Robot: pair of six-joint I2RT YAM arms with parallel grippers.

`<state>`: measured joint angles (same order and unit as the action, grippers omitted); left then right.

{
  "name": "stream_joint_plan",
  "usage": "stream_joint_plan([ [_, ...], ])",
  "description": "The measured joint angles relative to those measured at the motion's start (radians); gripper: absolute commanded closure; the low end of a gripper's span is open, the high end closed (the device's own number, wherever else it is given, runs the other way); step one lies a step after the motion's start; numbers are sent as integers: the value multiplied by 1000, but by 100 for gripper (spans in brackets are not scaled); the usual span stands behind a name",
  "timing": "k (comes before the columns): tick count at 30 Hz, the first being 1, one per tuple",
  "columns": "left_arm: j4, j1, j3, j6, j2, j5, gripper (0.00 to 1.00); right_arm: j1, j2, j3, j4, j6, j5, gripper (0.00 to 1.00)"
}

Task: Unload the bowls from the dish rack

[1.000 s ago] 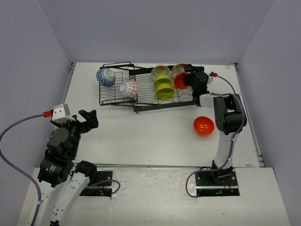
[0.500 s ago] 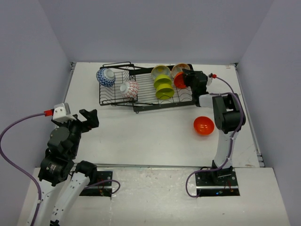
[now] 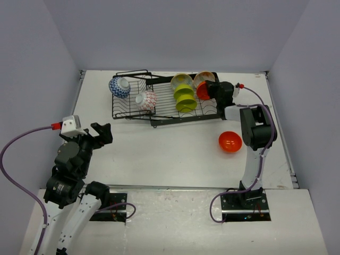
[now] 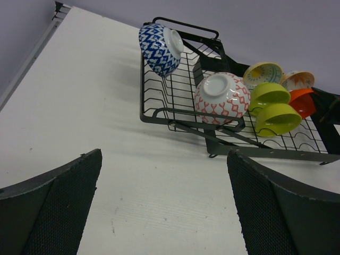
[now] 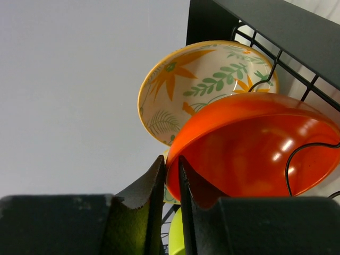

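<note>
The black wire dish rack (image 3: 130,108) stands at the back of the table. It holds a blue-patterned bowl (image 3: 119,86), a red-and-white bowl (image 3: 146,100), two lime green bowls (image 3: 185,98), cream bowls (image 3: 181,79) and an orange bowl (image 3: 203,91). My right gripper (image 3: 210,90) is at the rack's right end. In the right wrist view its jaws (image 5: 171,167) are shut on the rim of the orange bowl (image 5: 255,149), in front of a cream leaf-patterned bowl (image 5: 196,79). My left gripper (image 3: 101,133) hangs open over bare table (image 4: 164,207), well short of the rack (image 4: 175,114).
A second orange bowl (image 3: 230,141) lies on the table in front of the rack's right end, beside my right arm. Grey walls close off the table at the back and on both sides. The left arm's cable loops at the left edge.
My right gripper's jaws have closed onto the rim of the orange bowl in the rack. The left arm has barely shifted and stays open.
</note>
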<state>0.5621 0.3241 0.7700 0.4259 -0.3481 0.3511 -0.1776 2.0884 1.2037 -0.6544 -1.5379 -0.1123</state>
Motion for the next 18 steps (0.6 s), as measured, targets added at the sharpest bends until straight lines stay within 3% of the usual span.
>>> stream_joint_plan([
  [11,0,0,0,0,0,0,0,0,0,-23,-47,-48,2,100],
  [18,0,0,0,0,2,0,0,0,0,-96,-181,-55,1,100],
])
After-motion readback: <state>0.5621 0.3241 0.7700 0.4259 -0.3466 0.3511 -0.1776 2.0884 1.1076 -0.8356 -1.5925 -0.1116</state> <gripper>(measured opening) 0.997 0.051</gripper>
